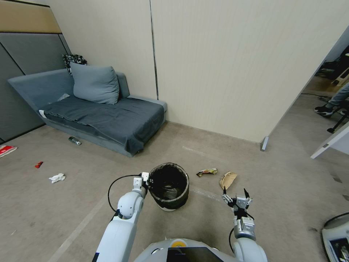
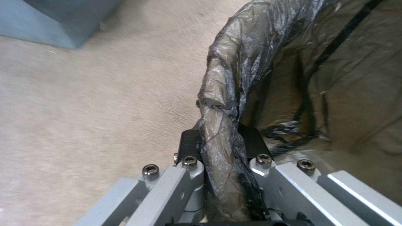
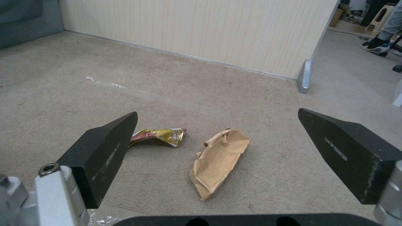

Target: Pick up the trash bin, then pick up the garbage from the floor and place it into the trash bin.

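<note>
The trash bin (image 1: 169,186), white with a dark bag over its rim, is right in front of me. My left gripper (image 1: 146,179) is shut on the bin's near-left rim (image 2: 222,135), one finger inside and one outside. My right gripper (image 1: 236,193) hangs open above the carpet to the bin's right, with nothing between its fingers (image 3: 105,153). Just beyond it lie garbage pieces: a brown paper scrap (image 1: 228,179) (image 3: 218,157) and a yellow wrapper (image 1: 207,171) (image 3: 161,137). Farther left lie a crumpled white tissue (image 1: 57,178), a small red wrapper (image 1: 38,164), a small bottle (image 1: 75,140) and a red-and-white wrapper (image 1: 6,150).
A grey sofa (image 1: 101,116) with a cushion stands at the back left against the wall. A partition wall (image 1: 236,72) ends at a metal foot (image 1: 264,143) on the right. A person's legs show in the far right room. Open carpet surrounds the bin.
</note>
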Controlling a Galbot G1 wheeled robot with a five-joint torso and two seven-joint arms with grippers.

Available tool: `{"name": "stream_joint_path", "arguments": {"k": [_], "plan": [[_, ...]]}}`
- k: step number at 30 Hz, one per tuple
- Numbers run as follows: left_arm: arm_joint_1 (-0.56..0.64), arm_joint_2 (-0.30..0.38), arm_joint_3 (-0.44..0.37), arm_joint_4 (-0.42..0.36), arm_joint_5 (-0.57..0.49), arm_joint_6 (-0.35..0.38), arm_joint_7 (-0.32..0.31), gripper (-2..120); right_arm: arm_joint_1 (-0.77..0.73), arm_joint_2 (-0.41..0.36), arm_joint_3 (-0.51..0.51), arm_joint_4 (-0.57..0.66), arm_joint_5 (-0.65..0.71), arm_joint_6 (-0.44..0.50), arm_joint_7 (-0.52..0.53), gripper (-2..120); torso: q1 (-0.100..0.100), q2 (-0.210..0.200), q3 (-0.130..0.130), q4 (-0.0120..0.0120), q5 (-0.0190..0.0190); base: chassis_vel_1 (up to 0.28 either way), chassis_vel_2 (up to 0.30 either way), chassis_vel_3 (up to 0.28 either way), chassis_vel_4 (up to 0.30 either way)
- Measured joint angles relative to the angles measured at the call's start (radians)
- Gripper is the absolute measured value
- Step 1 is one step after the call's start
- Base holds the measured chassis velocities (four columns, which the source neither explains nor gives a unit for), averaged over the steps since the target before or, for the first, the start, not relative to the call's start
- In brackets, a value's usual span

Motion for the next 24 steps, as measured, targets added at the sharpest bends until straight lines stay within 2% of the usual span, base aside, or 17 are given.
{"name": "stream_joint_path", "arguments": {"k": [8,24], "plan": [[0.046,0.022,-0.032,-0.133,-0.053,-0.003,-0.001,2,0.007,0.000,0.009,0.038,0.015,-0.019,0.015,100,0.000,0.000,0.000,0.0002,0.0003,0.000,0.000,0.000,0.000],[0.078,0.050,-0.065,-0.279,-0.108,-0.002,0.006,1,0.008,0.000,0.017,0.066,0.025,-0.048,0.017,100,0.000,0.000,0.000,0.0000,-0.0002,0.000,0.000,0.000,0.000]]}}
